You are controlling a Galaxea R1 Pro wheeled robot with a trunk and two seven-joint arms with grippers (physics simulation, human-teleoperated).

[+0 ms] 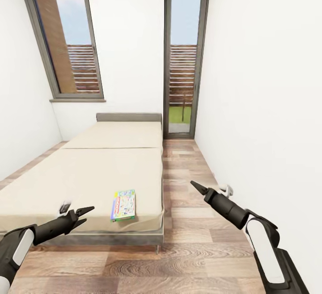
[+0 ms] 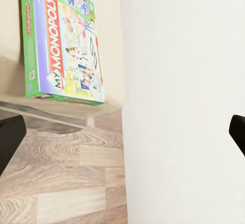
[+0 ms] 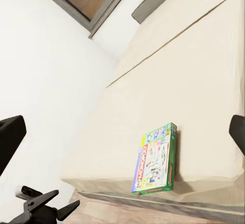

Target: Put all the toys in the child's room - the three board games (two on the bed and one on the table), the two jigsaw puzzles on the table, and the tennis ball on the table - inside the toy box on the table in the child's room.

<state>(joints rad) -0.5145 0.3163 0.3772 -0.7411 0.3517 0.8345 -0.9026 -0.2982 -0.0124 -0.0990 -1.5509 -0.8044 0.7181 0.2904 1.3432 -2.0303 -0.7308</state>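
One board game (image 1: 123,205), a green-edged MY MONOPOLY box (image 2: 61,45), lies flat on the beige mattress of the bed (image 1: 89,173), close to its near right corner. The same box (image 3: 155,160) also appears in the right wrist view. My left gripper (image 1: 87,215) hovers open just left of the box, over the bed's near edge, holding nothing. Over the wood floor to the right of the bed, my right gripper (image 1: 195,185) is open and empty, its fingers (image 3: 10,137) spread wide. The table, toy box, jigsaw puzzles and tennis ball are out of view.
The room is narrow. A white wall (image 1: 268,106) runs close along the right, and a strip of wood plank floor (image 1: 183,169) lies between it and the bed. A grey headboard (image 1: 129,117), a window (image 1: 67,44) and a tall glass door (image 1: 182,61) stand at the far end.
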